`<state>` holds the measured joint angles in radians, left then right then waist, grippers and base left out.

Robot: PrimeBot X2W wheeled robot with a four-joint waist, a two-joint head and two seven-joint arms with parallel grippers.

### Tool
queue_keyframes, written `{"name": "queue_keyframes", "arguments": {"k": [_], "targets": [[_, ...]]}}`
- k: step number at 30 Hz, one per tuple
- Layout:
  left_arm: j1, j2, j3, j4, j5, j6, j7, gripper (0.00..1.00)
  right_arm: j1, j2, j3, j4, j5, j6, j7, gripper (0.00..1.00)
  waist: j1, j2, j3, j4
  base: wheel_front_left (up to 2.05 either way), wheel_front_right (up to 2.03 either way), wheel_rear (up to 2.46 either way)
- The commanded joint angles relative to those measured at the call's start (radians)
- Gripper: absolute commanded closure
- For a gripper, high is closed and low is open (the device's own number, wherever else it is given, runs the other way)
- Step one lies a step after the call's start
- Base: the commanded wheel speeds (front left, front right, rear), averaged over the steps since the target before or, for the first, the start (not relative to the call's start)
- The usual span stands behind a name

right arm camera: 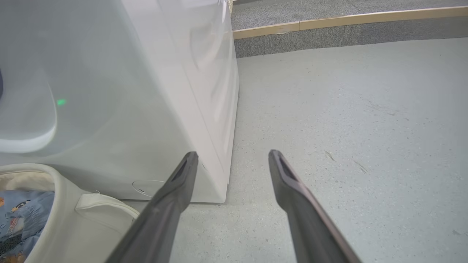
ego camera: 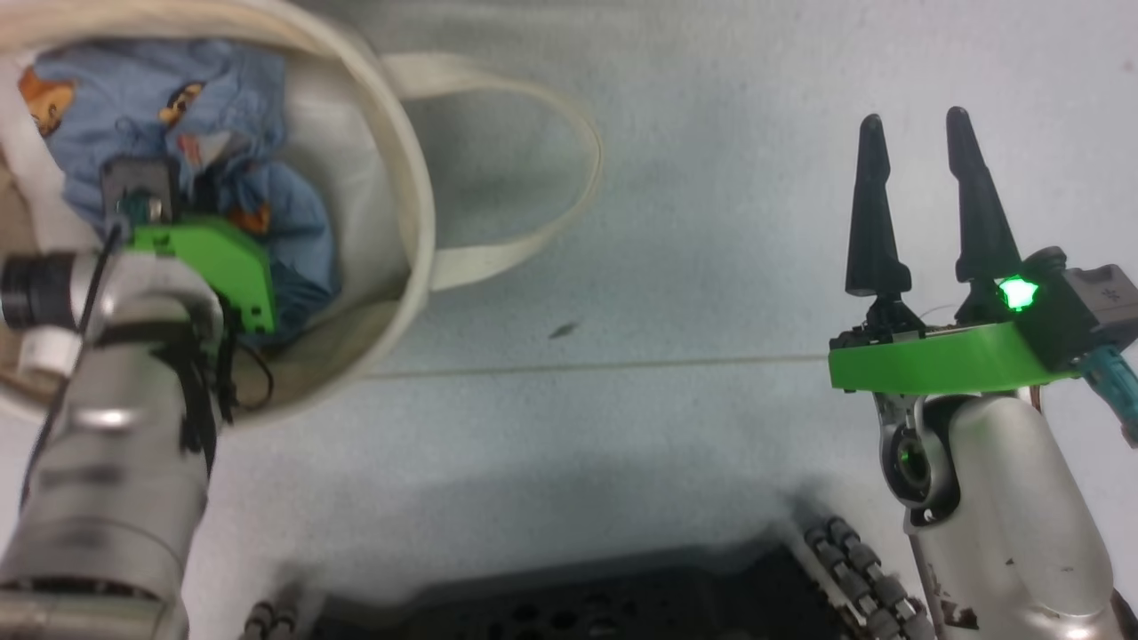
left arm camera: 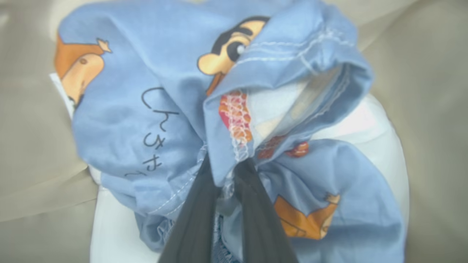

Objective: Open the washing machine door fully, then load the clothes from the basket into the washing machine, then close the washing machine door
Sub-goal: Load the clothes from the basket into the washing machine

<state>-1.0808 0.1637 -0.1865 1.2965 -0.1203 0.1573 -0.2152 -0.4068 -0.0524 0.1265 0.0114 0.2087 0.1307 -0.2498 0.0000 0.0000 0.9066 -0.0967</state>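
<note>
One basket of cream canvas, round and soft-walled, is recorded at 10 o'clock in the head view, standing on a grey speckled floor. One flat loop handle is laid out from its rim toward 2 o'clock. Inside it, one light blue garment of thin woven cloth is found, crumpled, with white-stitched hems. In the left wrist view three orange cartoon prints are counted on it. A column of black handwritten characters is noted at 9 o'clock; these could not be read. The basket's plain, smooth white bottom is seen under the garment.

The left end effector is placed inside the basket, its two dark tapered fingers drawn together and clamped on a fold of the garment. The right end effector is held at 3 o'clock above the floor, its two fingers apart.

One washing machine, white, glossy and box-shaped, is recorded at 10 o'clock in the right wrist view, just beside the basket.
</note>
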Motion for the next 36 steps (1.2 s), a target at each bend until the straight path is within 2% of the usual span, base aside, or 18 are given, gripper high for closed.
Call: {"name": "queue_keyframes", "arguments": {"k": [1,4,9,13,20,30,36], "targets": [[0.062,0.034,0.029,-0.007,-0.016,-0.001,-0.026,1.0,0.025,0.002,0.025,-0.018,0.006,0.0,-0.012,0.0,0.0,0.0,-0.048,0.01,0.0,0.0,0.0],[0.109,0.031,0.062,-0.069,-0.052,-0.013,-0.045,1.0,0.025,0.002,0.025,-0.006,0.016,0.0,-0.012,0.0,0.0,0.0,-0.114,0.02,0.0,0.0,0.0],[0.267,0.022,0.103,-0.372,-0.044,-0.006,-0.046,1.0,0.042,0.002,0.028,0.013,0.027,0.0,-0.012,0.0,0.0,0.0,-0.233,0.05,0.0,0.0,0.0],[0.394,-0.006,0.147,-0.597,-0.015,0.004,-0.046,1.0,0.057,0.002,0.036,0.032,0.027,0.0,-0.012,0.0,0.0,0.0,-0.331,0.076,0.0,0.0,0.0],[0.593,-0.06,0.215,-0.89,0.031,-0.019,-0.046,1.0,0.114,0.002,0.044,0.064,0.043,0.0,-0.012,0.0,0.0,0.0,-0.515,0.108,0.0,0.0,0.0],[0.819,-0.103,0.227,-1.123,0.065,-0.076,-0.046,1.0,0.222,0.002,0.041,0.086,0.087,0.0,-0.012,0.0,0.0,0.0,-0.728,0.13,0.0,0.0,0.0],[0.912,-0.111,0.226,-1.169,0.051,-0.077,-0.046,1.0,0.274,0.002,0.038,0.093,0.107,0.0,-0.012,0.0,0.0,0.0,-0.797,0.133,0.0,0.0,0.0]]}}
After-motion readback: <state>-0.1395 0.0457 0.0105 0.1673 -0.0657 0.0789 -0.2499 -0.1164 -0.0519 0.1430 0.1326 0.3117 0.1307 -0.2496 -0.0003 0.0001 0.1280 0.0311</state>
